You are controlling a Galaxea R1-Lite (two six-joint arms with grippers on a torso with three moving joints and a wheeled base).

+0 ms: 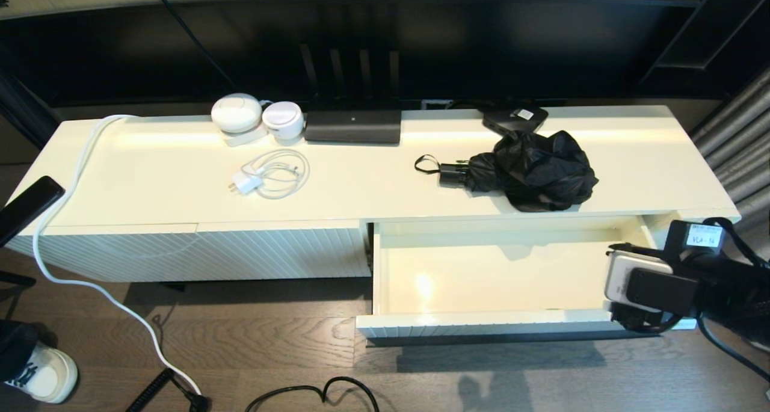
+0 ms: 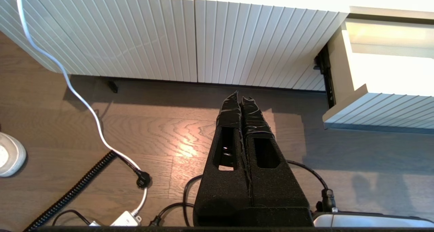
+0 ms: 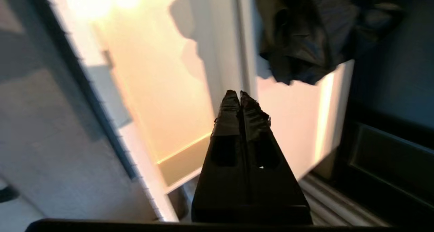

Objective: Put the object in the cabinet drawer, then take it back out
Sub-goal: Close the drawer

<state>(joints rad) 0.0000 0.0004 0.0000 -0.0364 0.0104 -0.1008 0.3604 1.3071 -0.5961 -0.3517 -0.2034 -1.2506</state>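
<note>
The black folding umbrella (image 1: 529,168) lies on the cabinet top at the right, its fabric bunched and its short handle and wrist loop (image 1: 426,163) pointing left. Right below it the cream drawer (image 1: 481,326) is pulled out, with nothing inside it. My right arm (image 1: 649,292) hovers at the drawer's right front corner. In the right wrist view its gripper (image 3: 240,93) is shut and holds nothing, above the drawer's right end (image 3: 162,89), with the umbrella (image 3: 305,39) ahead. My left gripper (image 2: 240,98) is shut and parked low over the floor, left of the drawer (image 2: 383,106).
On the cabinet top sit a white charger with coiled cable (image 1: 271,174), two round white devices (image 1: 236,112), a black router (image 1: 352,126) and a flat black box with a white label (image 1: 514,118). A ribbed panel (image 1: 192,252) is left of the drawer. Cables (image 2: 84,106) trail on the floor.
</note>
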